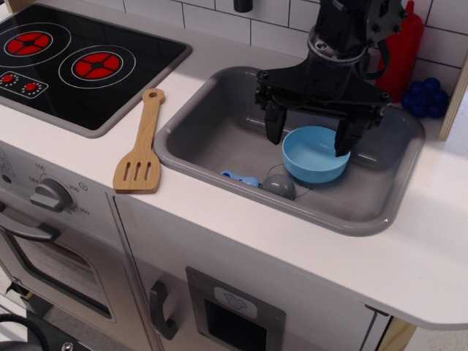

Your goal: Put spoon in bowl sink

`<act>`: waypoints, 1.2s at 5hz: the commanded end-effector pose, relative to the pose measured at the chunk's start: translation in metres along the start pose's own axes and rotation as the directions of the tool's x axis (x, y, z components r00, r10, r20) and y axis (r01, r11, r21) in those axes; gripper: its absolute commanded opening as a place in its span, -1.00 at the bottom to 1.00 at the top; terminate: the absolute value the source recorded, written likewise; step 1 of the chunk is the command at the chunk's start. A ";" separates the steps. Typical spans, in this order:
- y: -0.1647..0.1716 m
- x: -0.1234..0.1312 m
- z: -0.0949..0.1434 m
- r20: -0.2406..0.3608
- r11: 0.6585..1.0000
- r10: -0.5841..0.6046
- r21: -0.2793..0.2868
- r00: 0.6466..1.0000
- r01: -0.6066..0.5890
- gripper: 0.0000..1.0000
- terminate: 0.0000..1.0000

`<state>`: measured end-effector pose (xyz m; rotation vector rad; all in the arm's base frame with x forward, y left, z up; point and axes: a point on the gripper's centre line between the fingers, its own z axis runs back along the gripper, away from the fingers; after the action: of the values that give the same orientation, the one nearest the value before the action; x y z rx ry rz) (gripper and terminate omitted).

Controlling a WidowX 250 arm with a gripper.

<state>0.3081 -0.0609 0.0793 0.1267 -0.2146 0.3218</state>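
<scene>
The light blue bowl (pixel 316 155) sits on the floor of the grey sink (pixel 212 131), toward its middle right. The small spoon (pixel 263 182), with a light blue handle and grey dome head, lies on the sink floor just left of and in front of the bowl, outside it. My black gripper (pixel 308 136) hangs over the sink with its two fingers spread wide, one left of the bowl and one over the bowl's right rim. It is open and empty.
A long wooden slotted spatula (pixel 142 146) lies on the white counter left of the sink. A black stovetop (pixel 73 62) with red burners is at the far left. A red bottle (pixel 402 51) and dark blue grapes (pixel 428 97) stand behind the sink's right corner.
</scene>
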 end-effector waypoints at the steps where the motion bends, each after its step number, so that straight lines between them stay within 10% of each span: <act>1: 0.000 0.000 0.000 0.000 1.000 0.000 0.000 1.000 0.000 1.00 -1.00; 3: 0.033 0.030 -0.023 0.069 0.891 -0.447 -0.053 0.892 0.451 1.00 -1.00; 6: 0.044 0.029 -0.073 -0.063 0.696 -0.714 -0.162 0.697 0.699 1.00 -1.00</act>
<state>0.3246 0.0010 0.0074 0.0417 -0.0118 -0.4782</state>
